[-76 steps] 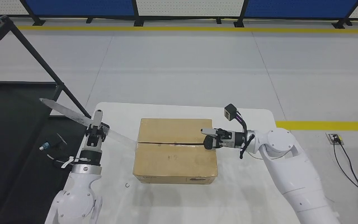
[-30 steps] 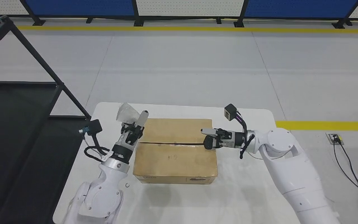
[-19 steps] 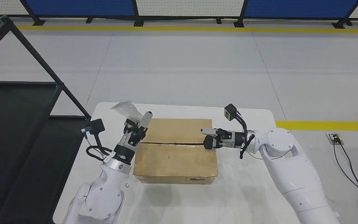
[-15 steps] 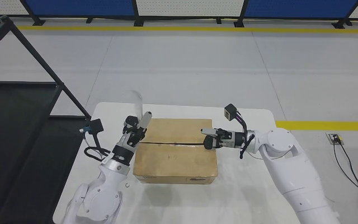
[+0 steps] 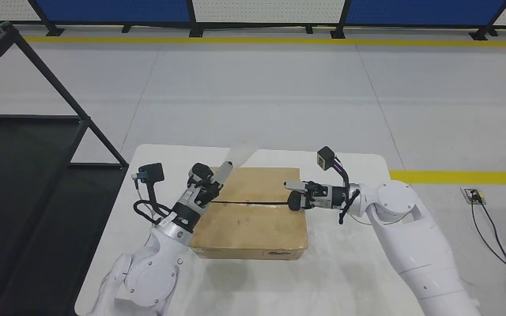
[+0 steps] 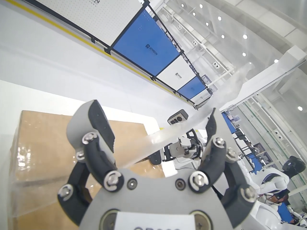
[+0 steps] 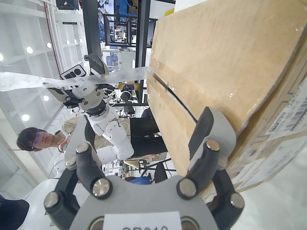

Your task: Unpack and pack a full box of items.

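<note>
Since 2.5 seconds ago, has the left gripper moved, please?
Yes. The left gripper has swung toward the cardboard box, from well out beside it to over its near end.

The white table (image 5: 348, 265) stands on a pale grey floor (image 5: 261, 95). A yellow floor line (image 5: 237, 39) runs beside blue and white partition panels (image 5: 111, 9). A black frame (image 5: 47, 73) stands at the left.

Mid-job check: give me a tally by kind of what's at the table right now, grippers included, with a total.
cardboard box: 1
clear tape strip: 1
grippers: 2, the left gripper and the right gripper, both open
total: 4
</note>
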